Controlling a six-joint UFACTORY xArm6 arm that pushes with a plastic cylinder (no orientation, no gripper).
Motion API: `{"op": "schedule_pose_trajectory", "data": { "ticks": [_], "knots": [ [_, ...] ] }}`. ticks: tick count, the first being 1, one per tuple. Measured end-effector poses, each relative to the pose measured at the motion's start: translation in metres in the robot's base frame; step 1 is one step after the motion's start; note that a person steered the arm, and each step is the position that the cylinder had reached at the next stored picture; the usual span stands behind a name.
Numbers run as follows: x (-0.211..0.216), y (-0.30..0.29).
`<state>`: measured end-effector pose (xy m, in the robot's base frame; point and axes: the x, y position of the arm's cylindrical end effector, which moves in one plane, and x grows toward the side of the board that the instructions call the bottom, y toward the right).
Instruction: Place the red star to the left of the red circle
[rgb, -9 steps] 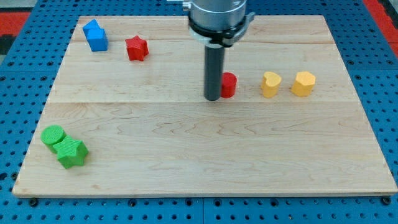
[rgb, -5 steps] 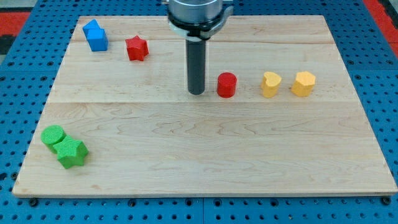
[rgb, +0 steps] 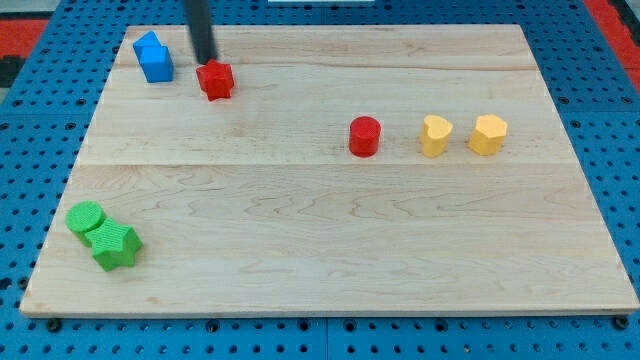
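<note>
My tip stands at the upper left of the wooden board, just at 11 o'clock of the red star, right behind it, with the blue block at 9 o'clock. The red circle lies well apart toward 4 o'clock, with two yellow blocks at its 3 o'clock. A green circle and green star touch near the lower left corner.

On the wooden board, two blue blocks sat top-left, a green cylinder and green star bottom-left, two yellow blocks right.

A robotics lab: wooden board on blue perforated bench (grid of holes)
</note>
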<state>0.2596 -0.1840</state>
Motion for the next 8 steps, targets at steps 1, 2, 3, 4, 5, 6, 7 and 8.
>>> {"op": "schedule_pose_trajectory", "data": {
  "ticks": [1,2,3,4,5,6,7,8],
  "knots": [
    [0.033,0.008],
    [0.041,0.073],
    [0.042,0.131],
    [0.063,0.157],
    [0.081,0.155],
    [0.094,0.136],
    [0.094,0.115],
    [0.093,0.062]
  ]
}}
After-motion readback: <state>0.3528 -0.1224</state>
